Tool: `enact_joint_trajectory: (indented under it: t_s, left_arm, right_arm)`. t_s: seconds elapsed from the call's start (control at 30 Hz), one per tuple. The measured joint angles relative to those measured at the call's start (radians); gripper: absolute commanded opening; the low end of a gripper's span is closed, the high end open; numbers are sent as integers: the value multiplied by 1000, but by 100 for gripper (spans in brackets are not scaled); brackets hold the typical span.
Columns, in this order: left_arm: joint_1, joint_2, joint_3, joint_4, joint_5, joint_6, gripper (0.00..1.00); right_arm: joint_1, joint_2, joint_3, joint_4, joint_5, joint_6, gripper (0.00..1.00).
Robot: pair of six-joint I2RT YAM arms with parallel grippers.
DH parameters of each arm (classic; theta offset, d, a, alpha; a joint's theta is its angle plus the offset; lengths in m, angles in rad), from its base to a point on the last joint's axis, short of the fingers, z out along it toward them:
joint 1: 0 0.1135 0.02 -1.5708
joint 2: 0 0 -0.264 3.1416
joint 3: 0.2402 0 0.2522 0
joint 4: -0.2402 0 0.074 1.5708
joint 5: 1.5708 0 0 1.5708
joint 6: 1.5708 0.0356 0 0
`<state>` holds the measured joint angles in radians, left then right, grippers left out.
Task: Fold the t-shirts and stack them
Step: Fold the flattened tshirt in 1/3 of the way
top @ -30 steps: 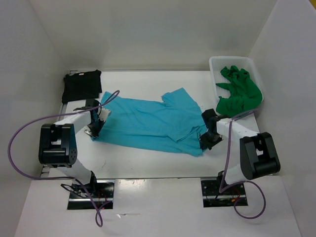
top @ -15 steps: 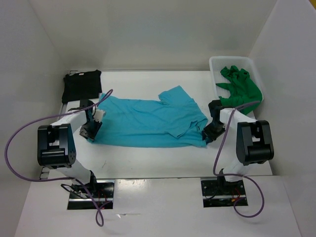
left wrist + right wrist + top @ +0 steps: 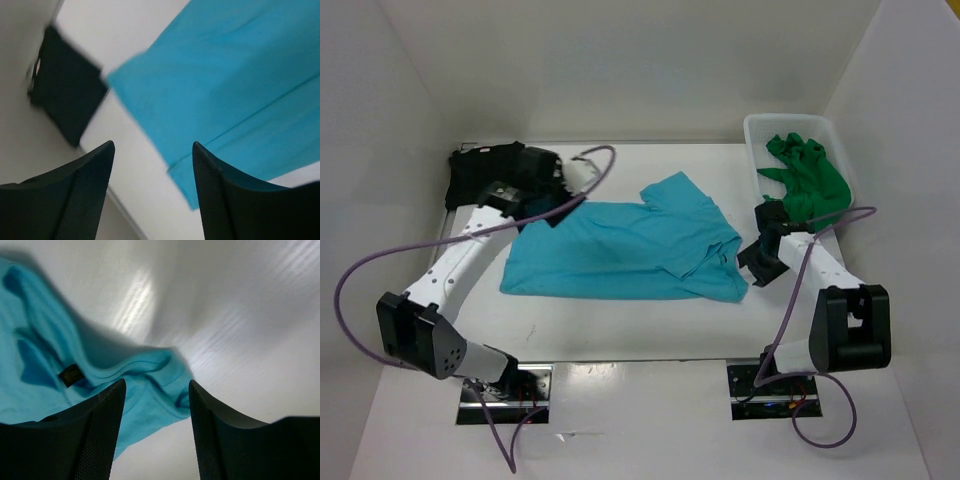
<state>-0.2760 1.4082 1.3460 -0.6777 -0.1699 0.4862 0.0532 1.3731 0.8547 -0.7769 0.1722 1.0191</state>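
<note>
Your L gripper (image 3: 545,195) hangs over the 10 o'clock corner of the turquoise blue short-sleeved cloth t-shirt (image 3: 620,250), jaws well apart, nothing btwn them. That shirt lies spread at centre of the white table (image 3: 620,320), one sleeve sticking out toward 12, its 3 o'clock end bunched w/ folds. The folded black cloth t-shirt (image 3: 480,178) sits at the table's 10 o'clock, just beside the L gripper. The arm hides part of it in top view; L wrist view shows bare table btwn it & the turquoise edge. R gripper (image 3: 761,262) is at 3 o'clock of the turquoise shirt, just off the bunched end, jaws also apart, holding nothing. The bright green crumpled cloth t-shirt (image 3: 808,182) lies in the white plastic basket (image 3: 752,128) at 2 o'clock. L arm's purple cable (image 3: 595,160) loops over the table past the turquoise shirt's far edge. R arm's purple cable (image 3: 786,310) arcs by the basket's near end.
</note>
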Motion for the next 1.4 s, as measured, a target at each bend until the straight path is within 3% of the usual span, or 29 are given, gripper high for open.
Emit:
enact_joint_trajectory:
  t_s: [0.1, 0.23, 0.47, 0.63, 1.0, 1.27, 1.4]
  left_arm:
    - [-231, 66, 50, 32, 43, 32, 73]
    - [-445, 224, 68, 86, 81, 43, 73]
    - [-660, 414, 59, 228, 177, 72, 70]
    - [-684, 441, 50, 332, 227, 89, 60]
    - [-689, 562, 47, 372, 304, 146, 60]
    - [-690, 602, 47, 415, 272, 139, 51]
    - [-690, 606, 50, 415, 271, 138, 51]
  right_arm:
    - [-23, 0, -51, 11, -3, 15, 57]
    - [-76, 14, -98, 18, -4, 34, 57]
    - [-100, 49, -115, 51, 0, 38, 53]
    - [-100, 55, -128, 64, -2, 37, 52]
    - [-100, 56, -128, 71, -7, 18, 52]
    - [-100, 56, -129, 85, -12, 0, 50]
    - [-100, 56, -129, 87, -14, -5, 50]
